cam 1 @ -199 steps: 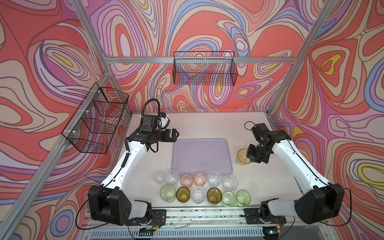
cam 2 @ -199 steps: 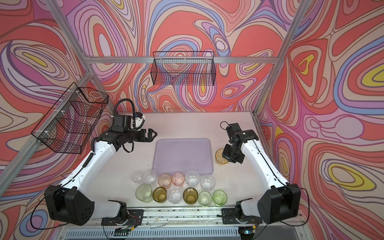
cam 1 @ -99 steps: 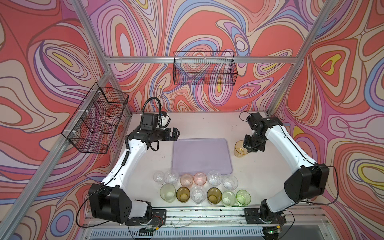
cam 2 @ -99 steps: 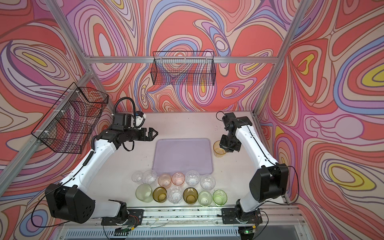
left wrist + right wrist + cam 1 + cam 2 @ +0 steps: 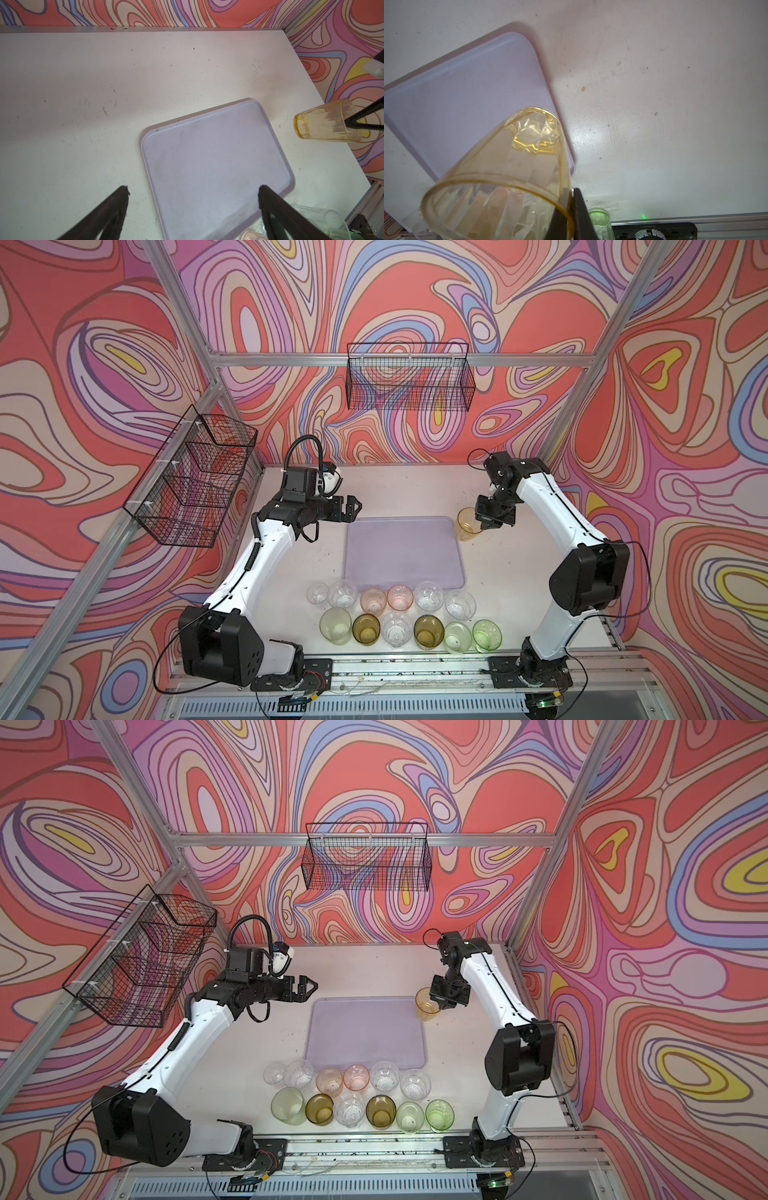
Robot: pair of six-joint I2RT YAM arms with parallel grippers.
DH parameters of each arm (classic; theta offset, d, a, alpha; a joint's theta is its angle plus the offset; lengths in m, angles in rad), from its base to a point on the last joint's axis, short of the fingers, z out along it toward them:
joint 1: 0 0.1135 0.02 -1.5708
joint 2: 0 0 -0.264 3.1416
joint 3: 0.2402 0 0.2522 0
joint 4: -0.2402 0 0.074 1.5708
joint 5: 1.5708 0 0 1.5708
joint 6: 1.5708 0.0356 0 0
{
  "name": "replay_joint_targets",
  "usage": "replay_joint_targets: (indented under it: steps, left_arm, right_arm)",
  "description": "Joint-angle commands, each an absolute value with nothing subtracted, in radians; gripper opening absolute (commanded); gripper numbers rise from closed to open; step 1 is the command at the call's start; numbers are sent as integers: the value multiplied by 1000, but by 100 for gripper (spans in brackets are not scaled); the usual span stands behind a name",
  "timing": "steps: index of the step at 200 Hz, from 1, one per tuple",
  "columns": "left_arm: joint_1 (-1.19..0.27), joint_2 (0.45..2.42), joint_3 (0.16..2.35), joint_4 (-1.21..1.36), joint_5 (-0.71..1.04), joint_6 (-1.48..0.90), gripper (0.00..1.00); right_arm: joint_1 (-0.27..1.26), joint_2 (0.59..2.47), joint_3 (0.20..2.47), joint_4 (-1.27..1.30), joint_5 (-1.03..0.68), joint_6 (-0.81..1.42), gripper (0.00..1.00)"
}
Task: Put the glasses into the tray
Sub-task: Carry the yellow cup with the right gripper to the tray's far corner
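Observation:
The lavender tray [image 5: 403,551] [image 5: 365,1031] [image 5: 216,162] [image 5: 456,93] lies empty mid-table. My right gripper [image 5: 484,526] [image 5: 442,1006] [image 5: 572,195] is shut on the rim of an amber glass [image 5: 467,524] [image 5: 427,1004] [image 5: 324,124] [image 5: 508,166]. One finger is inside the rim and one outside. The glass hangs tilted above the tray's far right corner. Several other glasses [image 5: 428,596] [image 5: 384,1075] stand in two rows in front of the tray. My left gripper [image 5: 353,506] [image 5: 311,988] [image 5: 193,191] hovers open and empty over the tray's far left corner.
Black wire baskets hang on the left wall [image 5: 195,481] and the back wall [image 5: 409,381]. A metal rail [image 5: 395,668] carrying both arm bases runs along the front edge, just in front of the front row of glasses. Patterned walls close the table on three sides.
My right gripper has carried the amber glass from beside the tray's right edge back and inward to its far right corner. The left arm has barely moved.

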State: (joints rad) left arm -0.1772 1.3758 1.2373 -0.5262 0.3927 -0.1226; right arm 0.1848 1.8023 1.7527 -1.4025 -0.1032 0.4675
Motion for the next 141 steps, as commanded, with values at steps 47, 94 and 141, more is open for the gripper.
replay_joint_targets:
  steps: [47, 94, 141]
  left_arm:
    - [-180, 1350, 1212, -506, 404, -102, 100]
    - [-180, 1356, 1212, -500, 432, -121, 100]
    - [-180, 1336, 1203, -504, 413, -112, 100]
  right_arm:
    - [189, 1929, 1870, -1398, -134, 422, 0]
    - [207, 2043, 1988, -1414, -109, 403, 0]
    - [210, 2133, 2088, -1425, -107, 376, 0]
